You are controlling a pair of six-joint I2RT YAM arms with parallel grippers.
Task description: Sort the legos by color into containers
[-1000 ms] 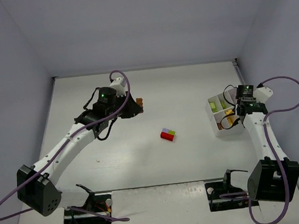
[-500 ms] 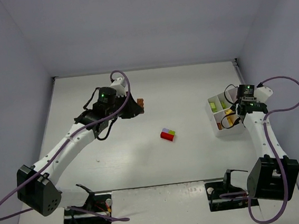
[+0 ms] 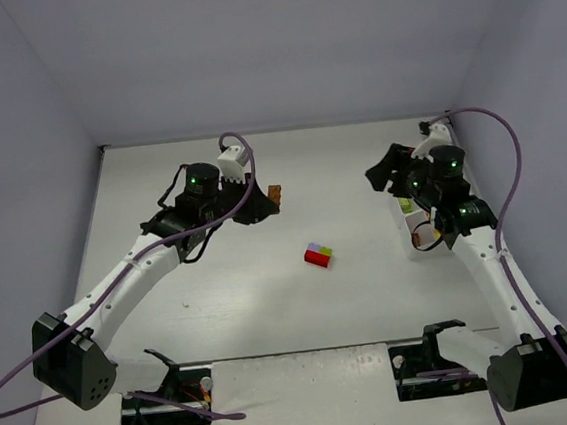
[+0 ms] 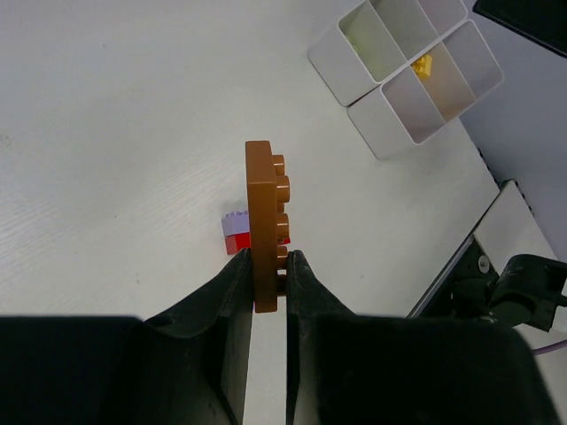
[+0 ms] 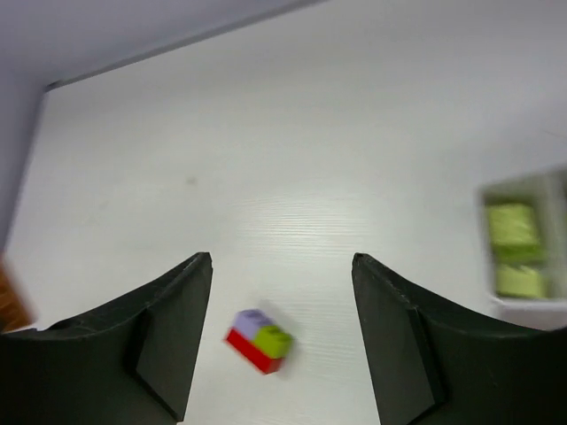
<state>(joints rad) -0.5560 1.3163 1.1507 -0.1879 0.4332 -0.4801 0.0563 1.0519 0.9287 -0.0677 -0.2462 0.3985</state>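
Observation:
My left gripper is shut on a brown lego plate, held on edge above the table; in the left wrist view the plate stands between the fingers. A small stack of red, lavender and lime legos lies mid-table, also in the right wrist view. My right gripper is open and empty, raised left of the white divided tray. The tray holds a yellow lego, and lime legos show in one compartment.
The right arm covers much of the tray in the top view. Grey walls close the table at the back and sides. The arm bases and a black mount sit at the near edge.
My right gripper has lifted off the tray and swung left and towards the back, now open over the table. My left gripper has shifted slightly right with the brown plate.

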